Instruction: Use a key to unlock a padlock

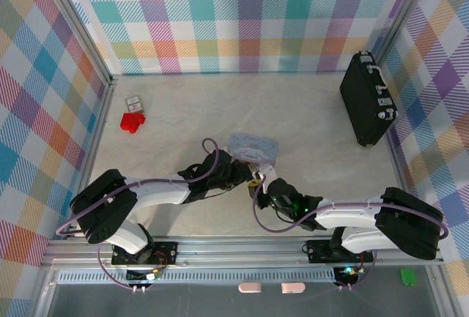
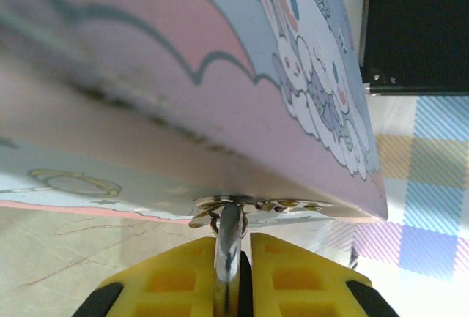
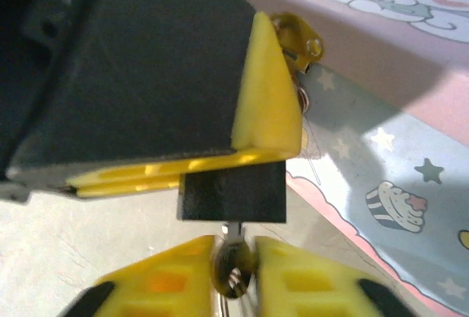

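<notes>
Padlock [image 3: 233, 196] sits dead centre of the table [image 1: 183, 112], at 6 o'clock of the pale blue tin [image 1: 253, 143] and right against its near side. Your two claws meet on it.

Left gripper [image 2: 233, 250]: narrow, and your left wrist view shows it pinched on the silvery shackle [image 2: 229, 233]. The shackle runs up at 12 o'clock from the yellow pads into the brass hasp [image 2: 253, 204] on the tin's edge. The arm comes in from 8 o'clock in the top view.

Right gripper [image 3: 233, 252]: narrow, with the pads either side of the key [image 3: 234, 277], and it reads as opening. The key head is blurred, so you can't confirm pad contact exactly. The key shaft points to 12 o'clock, straight into the bottom of the black lock body. The left claw's yellow finger [image 3: 267, 90] sits just above the body, touching it. The arm comes in from 4 o'clock in the top view.

The shackle looks seated in the body; you can't tell locked from unlocked here.

Elsewhere on the table:
- red block [image 1: 133, 121] at 10 o'clock, well apart
- small card [image 1: 133, 102] just beyond the block
- black case [image 1: 368, 97] at 2 o'clock, against the right wall
</notes>
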`<state>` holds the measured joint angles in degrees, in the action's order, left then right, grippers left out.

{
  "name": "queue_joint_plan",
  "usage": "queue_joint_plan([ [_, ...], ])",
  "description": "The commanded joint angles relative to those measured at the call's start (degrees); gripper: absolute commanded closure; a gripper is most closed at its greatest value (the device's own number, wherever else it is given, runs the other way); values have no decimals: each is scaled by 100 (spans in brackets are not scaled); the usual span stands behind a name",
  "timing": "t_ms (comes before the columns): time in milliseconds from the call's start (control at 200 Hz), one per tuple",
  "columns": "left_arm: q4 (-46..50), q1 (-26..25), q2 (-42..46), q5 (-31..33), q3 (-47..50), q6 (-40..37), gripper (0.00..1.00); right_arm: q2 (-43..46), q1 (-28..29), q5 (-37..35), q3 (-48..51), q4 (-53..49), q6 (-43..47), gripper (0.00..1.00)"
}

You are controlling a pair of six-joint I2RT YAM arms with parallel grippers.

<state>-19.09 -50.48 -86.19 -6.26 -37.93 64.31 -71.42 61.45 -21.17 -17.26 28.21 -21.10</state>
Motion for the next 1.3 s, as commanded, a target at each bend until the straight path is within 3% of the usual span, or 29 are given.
queue_joint_plan([
  [0, 729, 54, 65, 256, -357, -636, 100, 81, -45, -29, -35, -330, -180, 69],
  [120, 1438, 62, 159, 524, -500, -1172, 100, 184, -96, 129, -49, -555, -227, 53],
  [195, 1759, 64, 207, 694, -539, -1504, 100, 237, -221, 331, -107, -776, -293, 49],
  [555, 2605, 62, -97, 1480, -630, -2657, 100, 599, -492, 643, -334, -1608, -626, 39],
  [670, 2614, 48, -292, 1540, -601, -2813, 100, 664, -507, 507, -464, -1991, -854, 34],
  [975, 3096, -170, -825, 2033, -780, -2987, 100, 735, -526, 312, -572, -2340, -1513, 33],
  [1295, 2844, -226, -659, 2019, -629, -3024, 73, 254, -522, 868, -798, -2323, -1811, 33],
])
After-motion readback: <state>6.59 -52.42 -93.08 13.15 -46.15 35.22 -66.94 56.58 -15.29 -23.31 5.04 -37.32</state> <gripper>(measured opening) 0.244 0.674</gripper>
